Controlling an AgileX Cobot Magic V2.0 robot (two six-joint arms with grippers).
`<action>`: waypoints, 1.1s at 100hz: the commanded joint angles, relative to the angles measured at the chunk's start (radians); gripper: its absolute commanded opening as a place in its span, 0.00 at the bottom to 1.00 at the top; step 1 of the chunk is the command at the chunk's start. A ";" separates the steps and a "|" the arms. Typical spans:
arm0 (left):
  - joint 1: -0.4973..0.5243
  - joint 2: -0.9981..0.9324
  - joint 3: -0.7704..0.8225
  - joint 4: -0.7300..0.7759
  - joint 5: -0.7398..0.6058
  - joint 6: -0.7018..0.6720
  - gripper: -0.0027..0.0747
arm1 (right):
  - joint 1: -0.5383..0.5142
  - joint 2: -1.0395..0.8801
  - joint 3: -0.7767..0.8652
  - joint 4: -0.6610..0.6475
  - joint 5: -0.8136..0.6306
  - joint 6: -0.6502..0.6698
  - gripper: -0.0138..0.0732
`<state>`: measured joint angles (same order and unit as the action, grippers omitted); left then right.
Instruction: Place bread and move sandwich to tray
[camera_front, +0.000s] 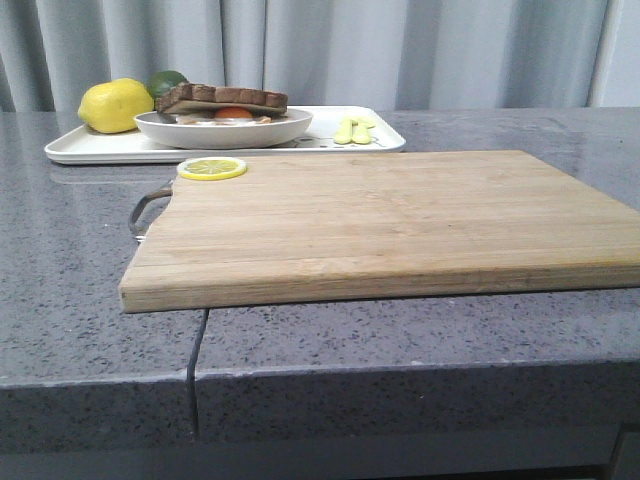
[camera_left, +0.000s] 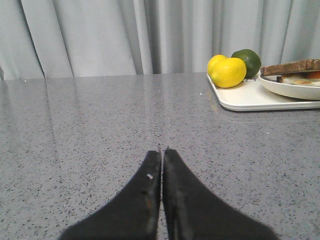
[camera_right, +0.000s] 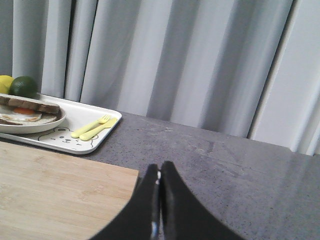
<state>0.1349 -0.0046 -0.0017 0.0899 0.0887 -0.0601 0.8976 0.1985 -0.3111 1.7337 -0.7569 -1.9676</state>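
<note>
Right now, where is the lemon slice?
In the front view, the lemon slice lies on the cutting board's far left corner, just before the tray.

No words, brand names, labels or numbers can be read in any of the three views. The only mark that shows is a small line drawing of a bear's face on the tray (camera_right: 60, 136), seen in the right wrist view on the tray's near rim, at about 7 o'clock from the yellow fork and spoon (camera_right: 93, 128) lying on it; it carries no lettering. In the front view the same part of the tray (camera_front: 318, 143) shows only faint dark specks that cannot be made out.
</note>
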 joint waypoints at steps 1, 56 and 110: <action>0.002 -0.031 0.017 -0.004 -0.073 0.000 0.01 | -0.003 0.010 -0.027 -0.047 0.019 -0.009 0.08; 0.002 -0.031 0.017 -0.004 -0.073 0.000 0.01 | -0.003 0.011 -0.023 -0.008 0.167 -0.011 0.08; 0.002 -0.031 0.017 -0.004 -0.073 0.000 0.01 | -0.003 0.015 -0.010 0.139 0.187 -0.181 0.08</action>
<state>0.1349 -0.0046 -0.0017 0.0899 0.0887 -0.0582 0.8976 0.1985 -0.2984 1.8709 -0.6193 -2.1357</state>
